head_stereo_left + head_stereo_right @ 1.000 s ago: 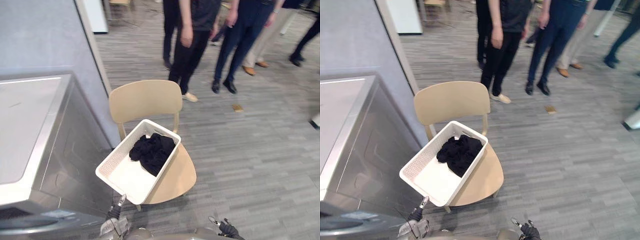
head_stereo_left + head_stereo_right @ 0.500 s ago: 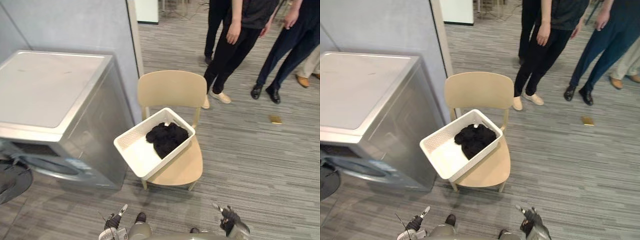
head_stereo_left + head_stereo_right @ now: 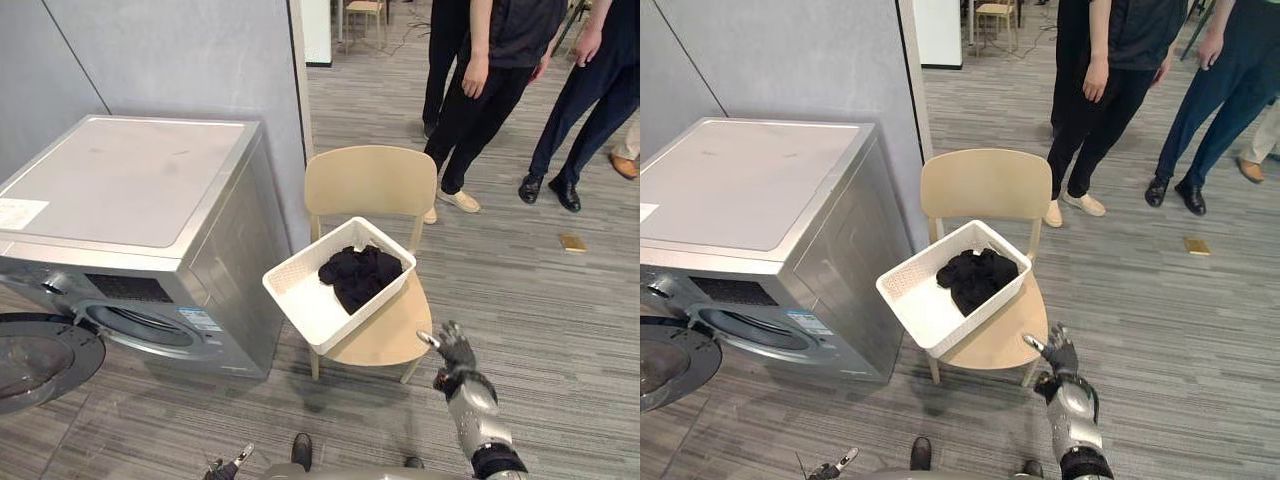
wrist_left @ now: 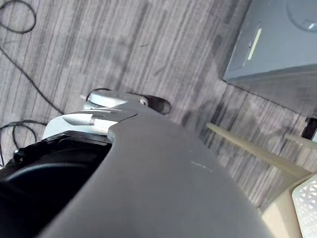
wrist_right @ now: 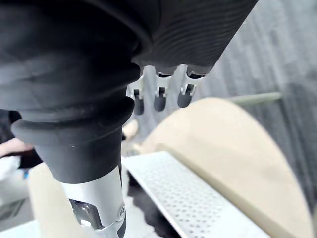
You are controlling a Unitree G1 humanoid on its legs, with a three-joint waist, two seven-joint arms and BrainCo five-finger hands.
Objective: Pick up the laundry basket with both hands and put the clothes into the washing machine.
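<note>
We raise right hand [image 3: 455,352] near wooden chair [image 3: 370,180], fingers spread, empty | left hand [image 3: 228,466]: we can't tell | black clothes [image 3: 358,275] in white laundry basket [image 3: 312,308] on chair, washing machine [image 3: 130,185] left.

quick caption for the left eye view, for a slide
Open right hand hovers by a white laundry basket of dark clothes on a wooden chair, beside a washing machine

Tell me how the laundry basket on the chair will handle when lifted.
Probably light: the laundry basket has perforated walls and holds one pile of dark clothes. Likely unbalanced, since they sit at one end. It overhangs the chair, so may tip.
</note>
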